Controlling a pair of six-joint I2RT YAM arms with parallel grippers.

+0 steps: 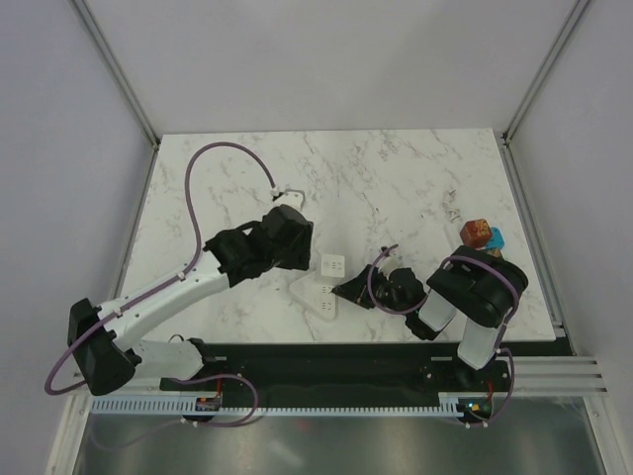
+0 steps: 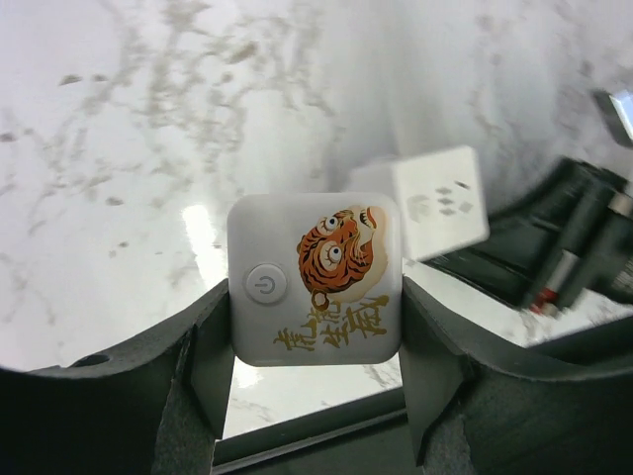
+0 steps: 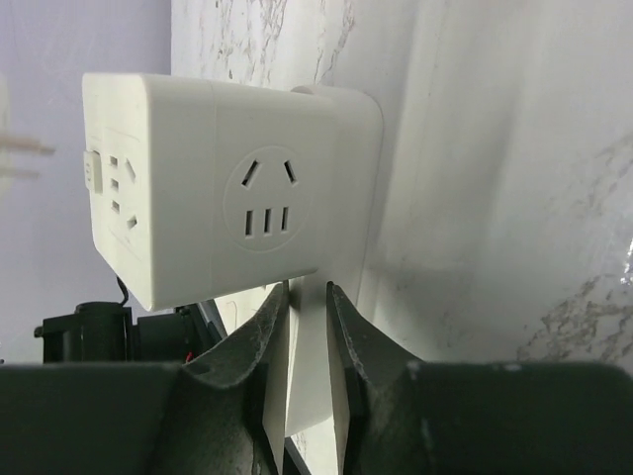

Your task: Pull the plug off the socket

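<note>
socket cube point(image 1: 332, 265), white, sits on a white slab on the marble desk point(image 1: 396, 178) between the two arms. left end effector point(image 1: 303, 255) is just beside it, right end effector point(image 1: 348, 290) close on the near side.
left wrist: it clamps a tiger-printed block point(image 2: 316, 282) by both sides, cube behind it.
right wrist: jaws stand narrow around a thin white slab point(image 3: 309, 381) below the cube; contact, cannot tell.

Glossy marble-look table point(image 1: 396, 178), smooth white plastic socket point(image 2: 316, 282)
</note>
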